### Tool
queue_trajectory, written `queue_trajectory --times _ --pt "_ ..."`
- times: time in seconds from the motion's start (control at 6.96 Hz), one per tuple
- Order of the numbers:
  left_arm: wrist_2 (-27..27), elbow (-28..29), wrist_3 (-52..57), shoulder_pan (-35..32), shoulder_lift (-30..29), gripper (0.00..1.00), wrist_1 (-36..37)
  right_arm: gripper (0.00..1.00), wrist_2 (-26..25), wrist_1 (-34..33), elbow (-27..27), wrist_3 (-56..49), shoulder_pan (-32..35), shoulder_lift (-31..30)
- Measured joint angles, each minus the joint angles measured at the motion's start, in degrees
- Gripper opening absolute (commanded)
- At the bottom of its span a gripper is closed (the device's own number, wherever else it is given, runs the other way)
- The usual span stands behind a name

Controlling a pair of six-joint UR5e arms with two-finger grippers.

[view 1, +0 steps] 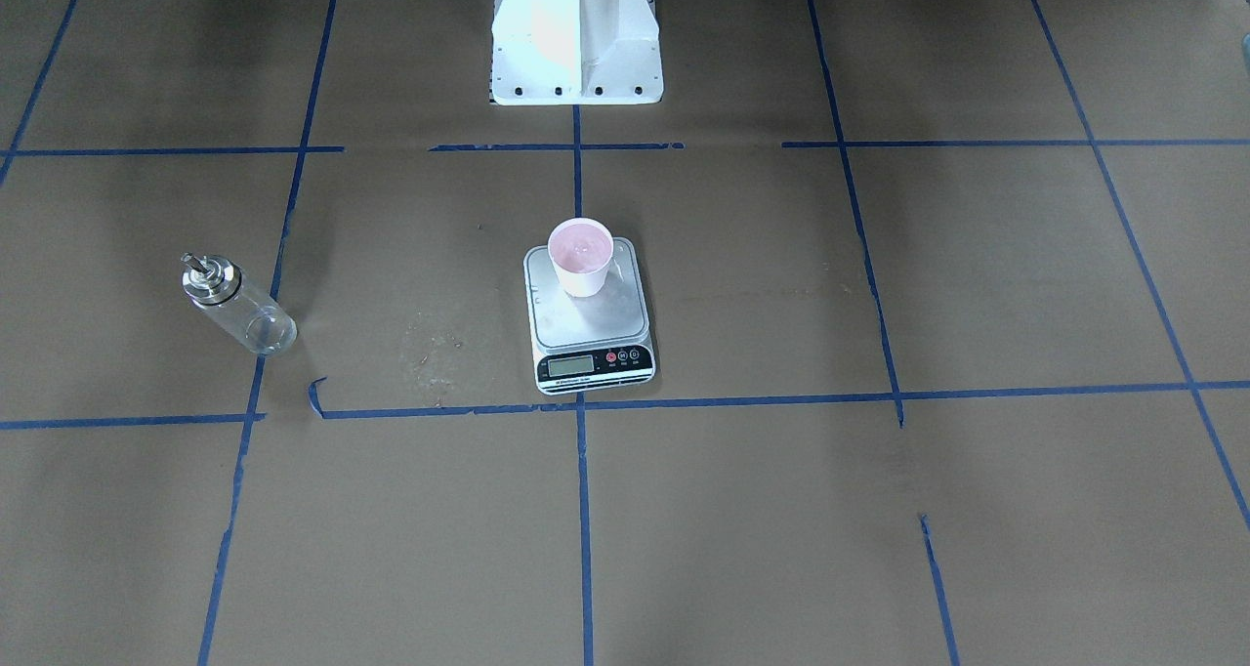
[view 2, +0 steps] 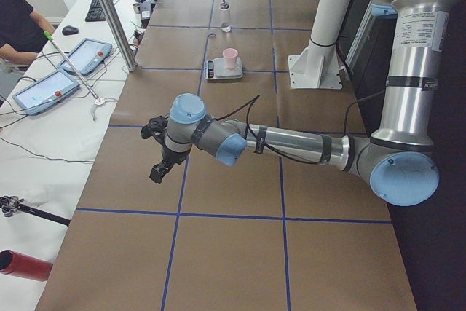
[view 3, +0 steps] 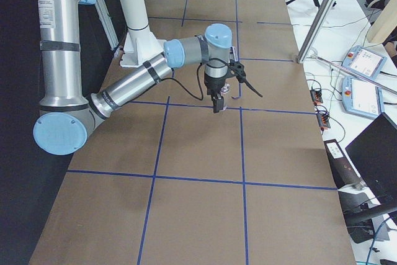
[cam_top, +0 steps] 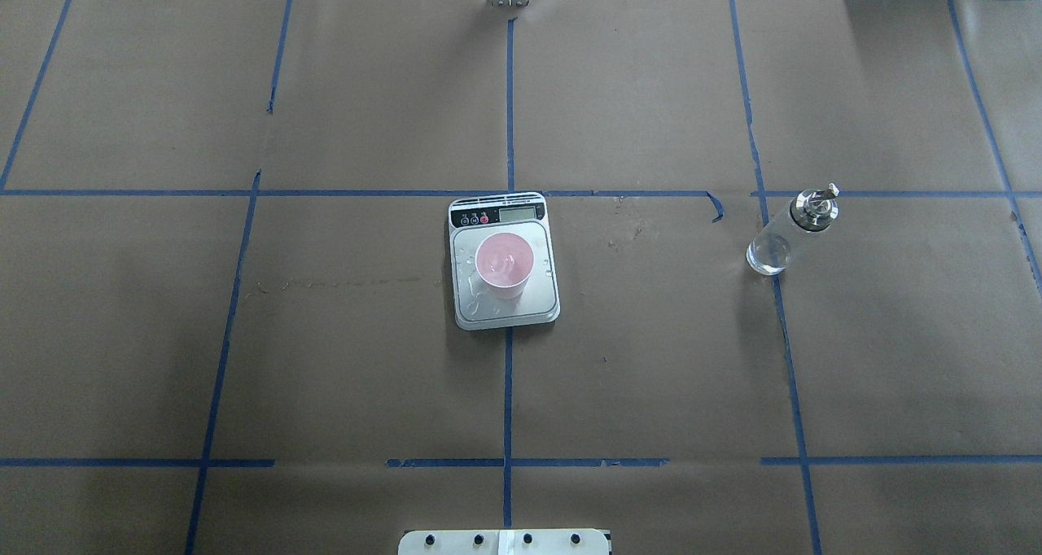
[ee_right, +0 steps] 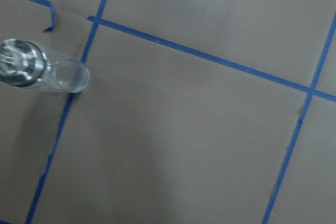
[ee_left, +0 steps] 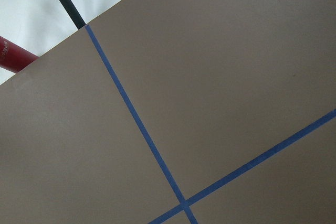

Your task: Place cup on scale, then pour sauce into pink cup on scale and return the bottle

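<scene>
Evidently neither claw holds anything: the right gripper (view 3: 218, 105) and left gripper (view 2: 159, 170) show only side-on, so whether their fingers stand wide or narrow cannot be told. Near the right claw, below and to one side, the bottle (cam_top: 785, 233) stands upright and free; further out, between both claws, the cup (cam_top: 505, 264) sits on the scale (cam_top: 521, 311). Placement is done, and a wet glint inside the cup suggests the pour is too, though that is unconfirmed.

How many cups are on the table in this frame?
1. The pink cup stands upright on the scale, on its weighing plate. No other cup shows in any view, and nothing here could hide one.
</scene>
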Motion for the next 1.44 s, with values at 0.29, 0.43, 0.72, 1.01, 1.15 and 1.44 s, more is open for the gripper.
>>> queue_trajectory --times 0.29,0.43,0.72,1.01,1.15,1.44 --pt "0.0 0.2 0.2 0.0 1.8 1.0 0.4 1.0 0.8 3.6 -9.9 -11.7 6.0 -0.9" --pt "-0.1 0.1 0.2 0.0 2.5 1.0 2.1 1.0 0.4 5.1 -12.6 -13.0 6.7 -1.0" --pt "-0.1 0.0 0.3 -0.4 2.9 1.0 11.0 1.0 0.3 11.3 -19.6 -13.2 6.9 -1.1" --pt "-0.2 0.5 1.8 -2.5 2.9 1.0 18.3 1.0 0.5 15.3 -24.7 -9.9 6.9 -1.1" --pt "-0.7 1.0 5.2 -3.9 2.7 1.0 21.7 1.0 0.8 15.7 -25.5 -7.3 6.9 -0.9" --pt "-2.4 1.4 10.1 -5.0 2.3 1.0 27.8 1.0 1.8 17.1 -26.0 -2.0 7.0 -0.3"
